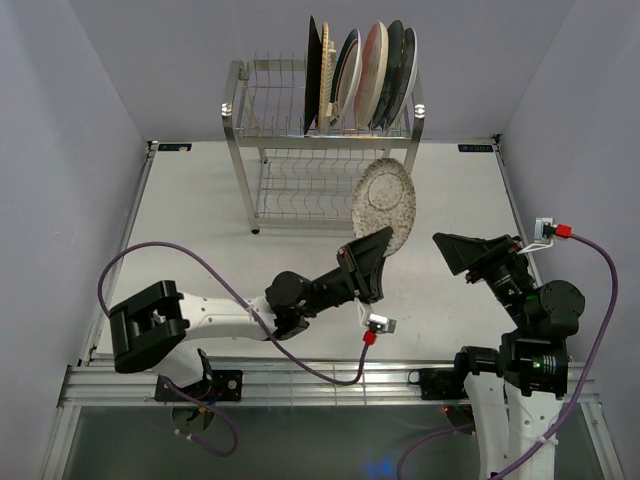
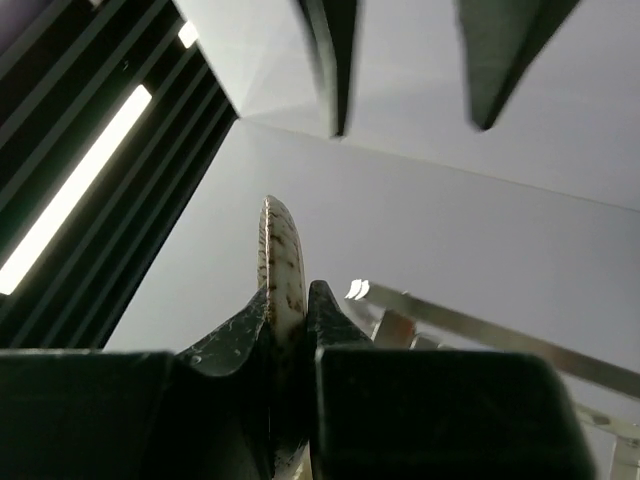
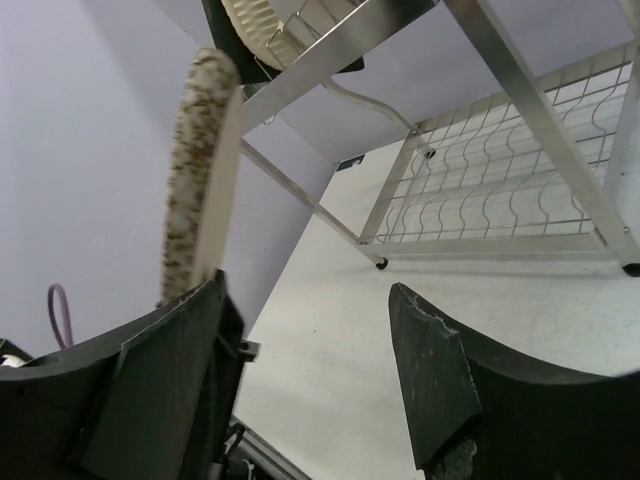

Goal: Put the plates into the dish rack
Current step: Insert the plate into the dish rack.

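The left gripper (image 1: 372,252) clamps the lower edge of a speckled cream round plate (image 1: 385,205), holding it upright before the tall steel wire dish rack (image 1: 238,110), likely for slotting beside six racked plates (image 1: 360,75). The right gripper (image 1: 462,250) hangs open alongside.

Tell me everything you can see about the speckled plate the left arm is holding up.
The speckled plate is round, cream with brown flecks, ceramic-looking. It stands nearly on edge in the air before the dish rack, not in a slot. The left gripper pinches its bottom edge; nothing else appears to touch it.
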`<state>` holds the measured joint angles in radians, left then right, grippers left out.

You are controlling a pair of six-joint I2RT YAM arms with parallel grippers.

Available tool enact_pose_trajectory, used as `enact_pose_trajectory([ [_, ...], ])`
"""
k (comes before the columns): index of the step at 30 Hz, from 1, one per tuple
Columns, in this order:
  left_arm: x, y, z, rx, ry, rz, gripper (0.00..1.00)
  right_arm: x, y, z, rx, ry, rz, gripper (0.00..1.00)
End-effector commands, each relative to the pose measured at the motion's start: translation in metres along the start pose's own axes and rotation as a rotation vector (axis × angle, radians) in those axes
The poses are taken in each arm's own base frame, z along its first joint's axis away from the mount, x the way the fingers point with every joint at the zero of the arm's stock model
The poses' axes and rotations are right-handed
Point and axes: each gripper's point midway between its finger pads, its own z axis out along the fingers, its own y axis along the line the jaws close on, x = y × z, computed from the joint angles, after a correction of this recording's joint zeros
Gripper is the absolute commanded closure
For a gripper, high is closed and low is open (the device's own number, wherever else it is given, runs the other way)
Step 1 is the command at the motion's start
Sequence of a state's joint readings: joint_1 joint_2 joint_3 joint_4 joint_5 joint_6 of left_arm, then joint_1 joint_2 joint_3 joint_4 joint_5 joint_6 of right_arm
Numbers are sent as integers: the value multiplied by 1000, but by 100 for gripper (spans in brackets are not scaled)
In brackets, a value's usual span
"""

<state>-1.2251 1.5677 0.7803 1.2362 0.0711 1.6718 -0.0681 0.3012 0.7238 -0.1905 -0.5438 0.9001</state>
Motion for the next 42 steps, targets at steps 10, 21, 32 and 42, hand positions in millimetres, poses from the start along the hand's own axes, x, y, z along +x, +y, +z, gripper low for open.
enact_pose_trajectory([
  [10, 36, 180, -109, -402, 182, 27, 100, -11, -15, 0, 52, -87, -67, 25],
  [21, 70, 249, -104, -340, 246, -234, 100, -3, -28, -2, 71, -93, -80, 26],
  [32, 141, 237, -59, -173, 320, -358, 100, 2, -38, -8, 127, -57, -159, 27],
  [42, 271, 202, -61, 1, 458, -495, 100, 21, -61, -6, 152, 2, -186, 28],
])
